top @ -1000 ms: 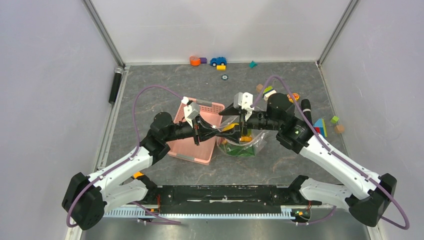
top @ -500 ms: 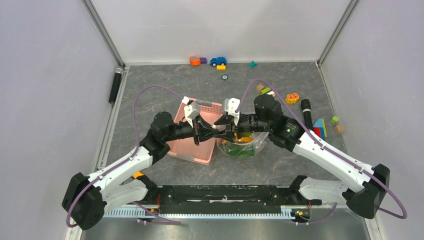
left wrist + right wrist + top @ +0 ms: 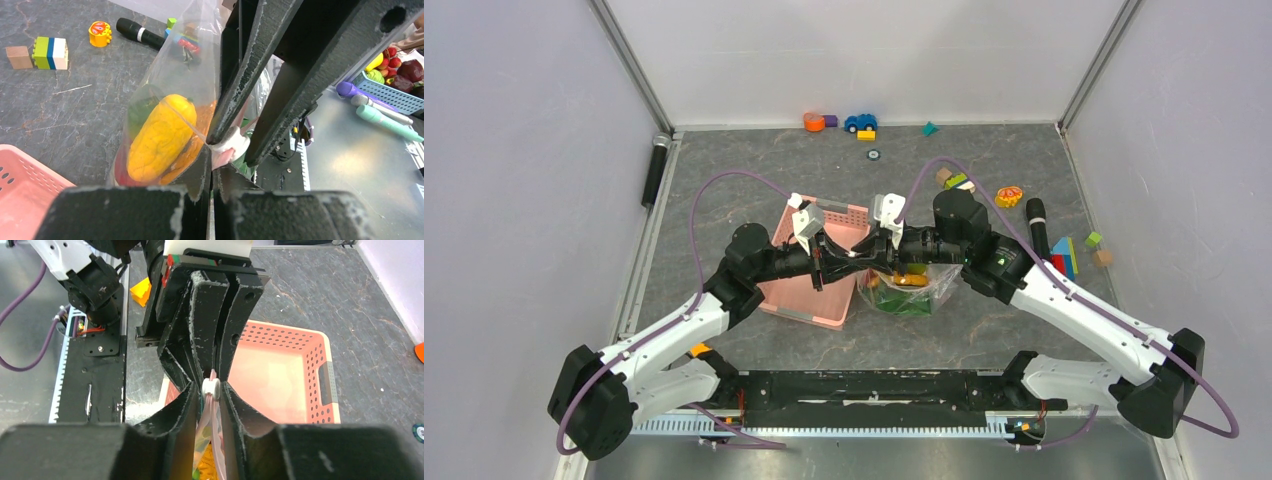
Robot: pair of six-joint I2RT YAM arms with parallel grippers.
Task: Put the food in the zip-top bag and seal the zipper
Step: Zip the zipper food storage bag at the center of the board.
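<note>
At three o'clock of the pink basket (image 3: 814, 290), food (image 3: 160, 137) is seen bagged in the zip-top bag (image 3: 170, 70), its zipper (image 3: 220, 156) clamped by the left gripper (image 3: 211, 172), slider (image 3: 232, 141) nipped by the narrow-set right gripper (image 3: 210, 392), sealing undone.

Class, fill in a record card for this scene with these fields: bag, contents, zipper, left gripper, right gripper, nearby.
bag: zip-top bag, clear, standing upright
contents: yellow mango with orange and green pieces, all inside the bag
zipper: pinkish zip strip along the top edge, white slider on it
left gripper: shut on the zip strip
right gripper: jaws on either side of the white slider, apparently touching it
nearby: pink basket beside the bag
</note>
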